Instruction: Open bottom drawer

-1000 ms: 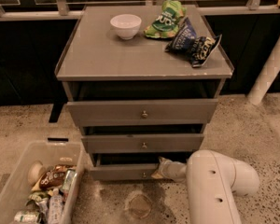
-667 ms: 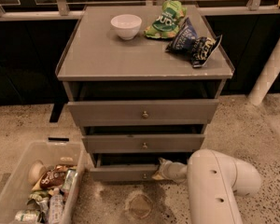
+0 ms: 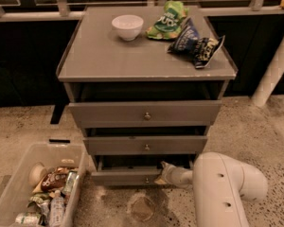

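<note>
A grey cabinet (image 3: 109, 60) has three drawers. The bottom drawer (image 3: 125, 177) is the lowest, narrowest front, with a small round metal knob (image 3: 146, 179). It stands pulled out a little, with a dark gap above its front. My gripper (image 3: 162, 174) is at the right part of the bottom drawer front, just right of the knob. My white arm (image 3: 222, 188) reaches in from the lower right.
The middle drawer (image 3: 144, 145) and top drawer (image 3: 144, 113) are above. A white bowl (image 3: 128, 26) and chip bags (image 3: 189, 34) lie on top. A plastic bin (image 3: 9, 193) of snacks stands on the floor at the left. A white post (image 3: 274, 65) is at the right.
</note>
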You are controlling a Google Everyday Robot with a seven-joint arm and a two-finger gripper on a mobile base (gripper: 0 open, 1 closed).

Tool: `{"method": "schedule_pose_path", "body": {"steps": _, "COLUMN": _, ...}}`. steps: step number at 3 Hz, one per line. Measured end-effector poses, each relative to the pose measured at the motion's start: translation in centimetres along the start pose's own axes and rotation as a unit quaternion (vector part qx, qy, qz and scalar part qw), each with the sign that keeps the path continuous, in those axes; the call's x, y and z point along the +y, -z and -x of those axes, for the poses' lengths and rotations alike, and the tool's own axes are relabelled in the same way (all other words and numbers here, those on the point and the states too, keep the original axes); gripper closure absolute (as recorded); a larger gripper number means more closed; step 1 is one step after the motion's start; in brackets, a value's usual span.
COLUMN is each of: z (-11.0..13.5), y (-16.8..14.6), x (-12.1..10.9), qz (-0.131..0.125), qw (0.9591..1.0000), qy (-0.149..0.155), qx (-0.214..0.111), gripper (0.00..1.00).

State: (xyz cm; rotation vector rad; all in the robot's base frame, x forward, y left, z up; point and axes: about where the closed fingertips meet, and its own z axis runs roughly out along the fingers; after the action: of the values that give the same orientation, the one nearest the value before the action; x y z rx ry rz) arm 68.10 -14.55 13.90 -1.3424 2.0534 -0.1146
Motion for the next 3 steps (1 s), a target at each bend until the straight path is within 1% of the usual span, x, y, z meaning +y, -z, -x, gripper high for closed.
{"method": "schedule_pose_path", "body": {"steps": 1, "z": 0.05, "y": 0.73, "x": 0.41, "qz": -0.003, "qw": 1.0, "qy": 0.0, "qx": 0.0, "gripper": 1.0}}
{"method": "schedule_pose_path", "body": {"steps": 3, "z": -0.02, "y": 0.66, "x": 0.53, "qz": -0.001, "qw": 1.0, "qy": -0.001, "qx": -0.002, "gripper": 1.0}}
